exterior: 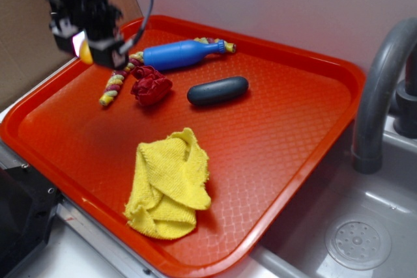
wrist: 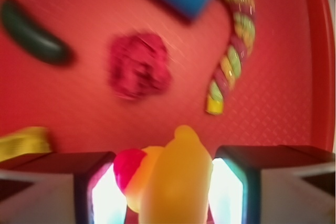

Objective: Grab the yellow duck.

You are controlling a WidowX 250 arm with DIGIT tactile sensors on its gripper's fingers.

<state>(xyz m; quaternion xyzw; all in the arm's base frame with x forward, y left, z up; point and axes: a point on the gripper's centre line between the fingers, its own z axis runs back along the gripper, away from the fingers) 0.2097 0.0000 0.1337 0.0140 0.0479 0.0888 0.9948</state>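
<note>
The yellow duck (wrist: 176,179) fills the gap between my fingers in the wrist view, its reddish beak to the left. My gripper (wrist: 168,192) is shut on it. In the exterior view the gripper (exterior: 91,47) hangs above the tray's far left corner, with a bit of the yellow duck (exterior: 83,50) showing between the pads. The braided rope (exterior: 117,83) lies on the tray below, beside the blue bottle (exterior: 179,53). Whether the rope still joins the duck is hidden.
On the red tray (exterior: 280,128) lie a dark red ruffled fabric ball (exterior: 151,86), a dark grey oblong piece (exterior: 218,90) and a yellow terry cloth (exterior: 171,183). A grey faucet (exterior: 384,89) and sink (exterior: 358,239) stand to the right.
</note>
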